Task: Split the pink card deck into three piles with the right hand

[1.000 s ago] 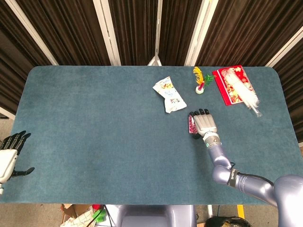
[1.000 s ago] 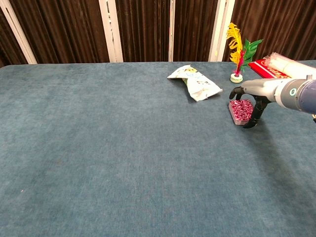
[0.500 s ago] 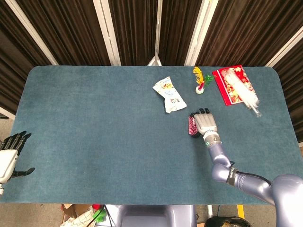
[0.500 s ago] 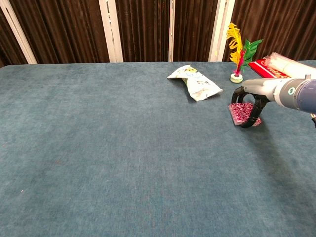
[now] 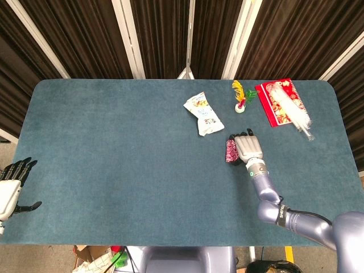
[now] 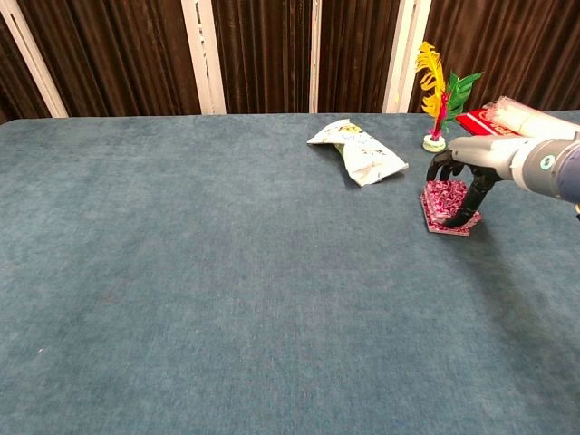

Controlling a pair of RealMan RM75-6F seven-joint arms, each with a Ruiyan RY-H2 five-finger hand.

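The pink card deck (image 5: 231, 151) lies right of the table's middle. My right hand (image 5: 248, 148) reaches over it from the right, fingers curled around its far and near edges. In the chest view the right hand (image 6: 468, 172) grips an upper packet of pink cards (image 6: 441, 197) and tilts it up, while a thin lower layer (image 6: 453, 227) stays flat on the cloth. My left hand (image 5: 10, 189) hangs over the table's near left edge, fingers spread and holding nothing; it shows only in the head view.
A white snack packet (image 5: 203, 114) lies just behind and left of the deck. A feather shuttlecock (image 5: 241, 98) stands behind it. A red packet with a clear plastic roll (image 5: 284, 102) sits at the back right. Blue cloth covers the table (image 5: 114, 148).
My right hand has closed its fingers around the deck and raised an upper packet, tilting it off the bottom cards. The left hand has not moved.
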